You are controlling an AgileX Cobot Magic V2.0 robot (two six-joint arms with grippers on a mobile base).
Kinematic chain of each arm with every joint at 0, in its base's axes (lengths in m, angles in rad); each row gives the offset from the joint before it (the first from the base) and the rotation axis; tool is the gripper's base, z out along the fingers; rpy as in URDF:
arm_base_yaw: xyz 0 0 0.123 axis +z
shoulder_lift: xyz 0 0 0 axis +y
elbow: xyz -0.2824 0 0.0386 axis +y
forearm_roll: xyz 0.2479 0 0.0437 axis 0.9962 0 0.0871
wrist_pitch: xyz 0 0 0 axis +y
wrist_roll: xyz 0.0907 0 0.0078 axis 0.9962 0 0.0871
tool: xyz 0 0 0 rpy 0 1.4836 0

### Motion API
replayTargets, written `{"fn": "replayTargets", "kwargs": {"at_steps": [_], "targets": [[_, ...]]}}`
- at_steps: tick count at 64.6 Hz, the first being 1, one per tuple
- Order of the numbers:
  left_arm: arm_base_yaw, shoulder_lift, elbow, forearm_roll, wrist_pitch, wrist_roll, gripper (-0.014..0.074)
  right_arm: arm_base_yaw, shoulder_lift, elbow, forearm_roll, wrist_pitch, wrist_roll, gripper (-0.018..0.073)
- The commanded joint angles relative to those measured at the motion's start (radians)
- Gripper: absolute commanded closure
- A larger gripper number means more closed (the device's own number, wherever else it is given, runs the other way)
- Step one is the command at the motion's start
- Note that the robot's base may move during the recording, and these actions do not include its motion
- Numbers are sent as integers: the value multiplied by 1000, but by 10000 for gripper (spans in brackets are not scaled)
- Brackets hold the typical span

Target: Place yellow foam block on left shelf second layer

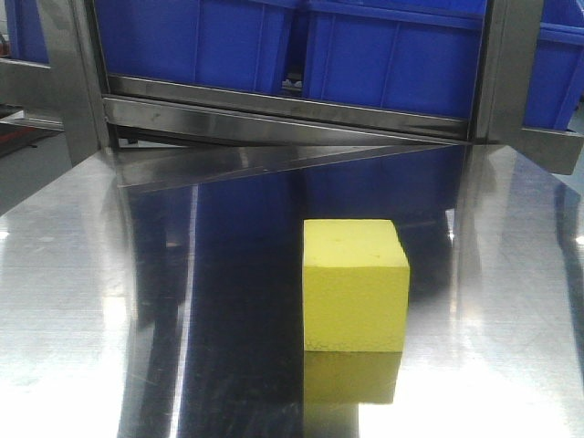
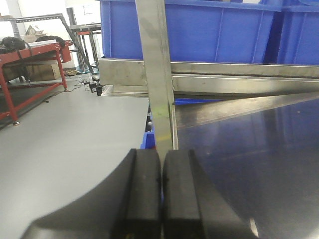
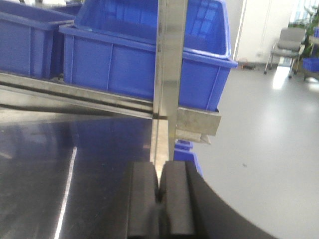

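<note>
Left hand (image 2: 161, 194), left wrist view: pads pressed together, empty. Right hand (image 3: 159, 199), right wrist view: likewise closed, empty. Front view: yellow foam block (image 1: 355, 285) stands on the table (image 1: 82, 328); probably light and compressible, so grip opposite flat sides.

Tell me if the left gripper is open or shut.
Shut. In the left wrist view the left gripper's two black pads press together along a thin seam, with nothing held between them.
</note>
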Motion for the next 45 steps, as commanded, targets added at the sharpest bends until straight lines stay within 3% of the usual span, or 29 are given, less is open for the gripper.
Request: {"fn": "replayTargets", "kwargs": {"at_steps": [1,17,37,42,45], "targets": [[2,-20,25,-6,-81,-5,460,7,73,-80,-7,-66,5,503],[2,-20,25,-6,-81,-5,460,111,225,-191,-16,-50,280,503],[2,-20,25,-6,-81,-5,460,314,433,-294,-95,-4,285,495],[2,-20,25,-6,-81,-5,460,376,507,-327,-107,7,285,421],[2,-20,25,-6,-81,-5,460,415,553,-349,-107,25,285,329]]}}
